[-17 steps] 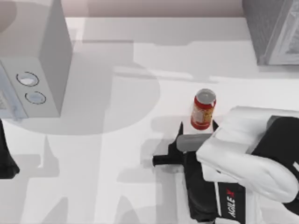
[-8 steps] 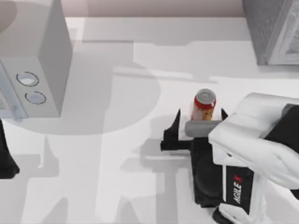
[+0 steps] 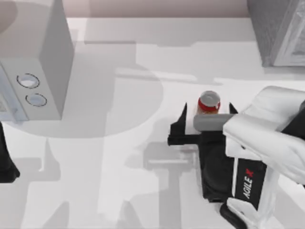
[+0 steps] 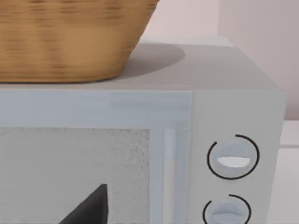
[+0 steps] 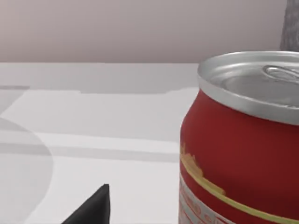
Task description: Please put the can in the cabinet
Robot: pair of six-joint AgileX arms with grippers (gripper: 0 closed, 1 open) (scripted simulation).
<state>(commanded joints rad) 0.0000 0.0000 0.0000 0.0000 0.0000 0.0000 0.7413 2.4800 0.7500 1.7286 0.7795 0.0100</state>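
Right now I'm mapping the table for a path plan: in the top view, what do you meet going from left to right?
Left arm parked at the edge → pale grey box with two dials → right gripper, open around the can → cabinet.

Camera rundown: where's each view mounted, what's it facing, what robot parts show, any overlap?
Top view: above the table, looking down; the open right claw straddles the can, left arm at the left edge.
Left wrist view: on the left arm, facing the box with two dials and a basket on it; one dark fingertip shows.
Right wrist view: on the right arm, close on the can; one fingertip.
Shared: can, dial box.
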